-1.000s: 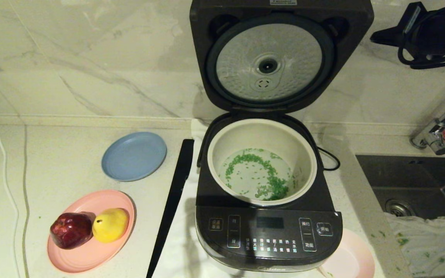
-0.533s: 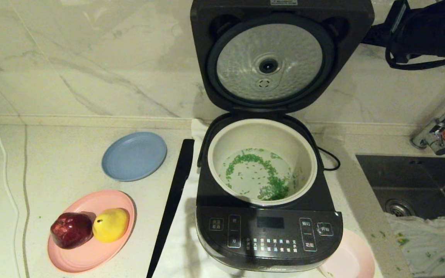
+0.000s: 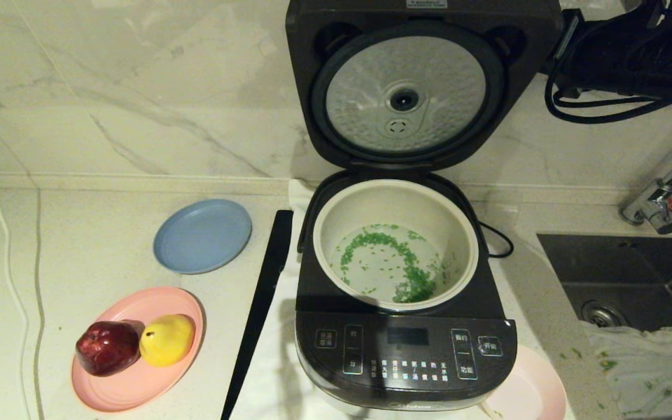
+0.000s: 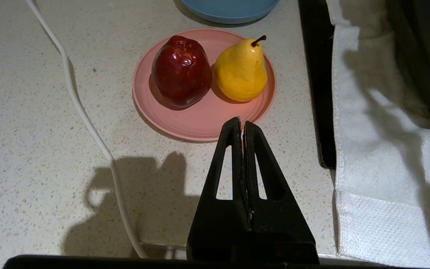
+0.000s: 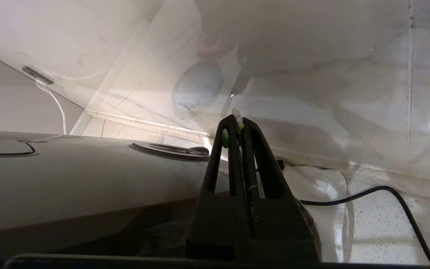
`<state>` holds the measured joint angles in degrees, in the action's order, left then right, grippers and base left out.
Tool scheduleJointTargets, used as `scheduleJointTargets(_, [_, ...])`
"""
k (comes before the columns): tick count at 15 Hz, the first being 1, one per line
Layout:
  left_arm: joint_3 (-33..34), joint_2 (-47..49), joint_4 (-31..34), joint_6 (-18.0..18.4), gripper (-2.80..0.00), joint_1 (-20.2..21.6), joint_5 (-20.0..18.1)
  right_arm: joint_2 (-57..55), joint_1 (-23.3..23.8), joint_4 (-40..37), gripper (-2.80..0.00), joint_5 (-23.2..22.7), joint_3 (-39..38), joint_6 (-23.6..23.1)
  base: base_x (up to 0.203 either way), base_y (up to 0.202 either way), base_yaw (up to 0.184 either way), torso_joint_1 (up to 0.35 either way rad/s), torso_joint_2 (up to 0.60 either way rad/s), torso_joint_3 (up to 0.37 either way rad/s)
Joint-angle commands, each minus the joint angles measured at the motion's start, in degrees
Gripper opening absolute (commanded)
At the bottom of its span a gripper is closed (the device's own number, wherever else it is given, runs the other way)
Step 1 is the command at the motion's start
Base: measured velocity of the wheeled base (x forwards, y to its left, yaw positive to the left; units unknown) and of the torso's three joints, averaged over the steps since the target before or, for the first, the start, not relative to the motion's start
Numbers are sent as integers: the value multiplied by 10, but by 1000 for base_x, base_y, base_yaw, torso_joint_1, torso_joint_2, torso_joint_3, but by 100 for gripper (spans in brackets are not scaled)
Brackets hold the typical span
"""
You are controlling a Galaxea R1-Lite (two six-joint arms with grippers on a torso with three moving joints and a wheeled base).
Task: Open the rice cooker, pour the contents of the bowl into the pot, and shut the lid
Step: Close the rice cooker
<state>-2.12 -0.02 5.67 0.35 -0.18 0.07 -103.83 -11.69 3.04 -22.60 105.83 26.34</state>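
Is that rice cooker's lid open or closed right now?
Open. The lid stands upright behind the rice cooker, its dimpled silver underside facing out, and the pot below is uncovered with green grains inside.

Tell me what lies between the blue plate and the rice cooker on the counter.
In the head view, a long black flat strip lies between the blue plate and the rice cooker, on the edge of a white cloth.

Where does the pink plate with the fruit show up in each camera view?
Head view: pink plate at lower left, left of the rice cooker.
Left wrist view: upper centre, beyond the shut left gripper.
Right wrist view: not in it.
Shared landmark: blue plate.
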Motion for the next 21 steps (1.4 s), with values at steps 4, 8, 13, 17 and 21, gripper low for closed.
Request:
scheduleJointTargets(4, [0,-1,0,0,-280,0,0,26,-24,0,-280,-10,-33,7,0,0,0,0,0,0])
scheduleJointTargets(8, [0,-1,0,0,-280,0,0,79,-31,-29,-280,-64,-91,45,0,0,0,0,0,0])
scheduleJointTargets(13, [0,-1,0,0,-280,0,0,98,-22,-20,-280,-63,-135,50,0,0,0,0,0,0])
scheduleJointTargets(17, [0,-1,0,0,-280,0,0,125,-9,-28,-280,-76,-148,49,0,0,0,0,0,0])
scheduleJointTargets(21, [0,-1,0,0,-280,0,0,181,-9,-24,-280,-102,-243,49,0,0,0,0,0,0])
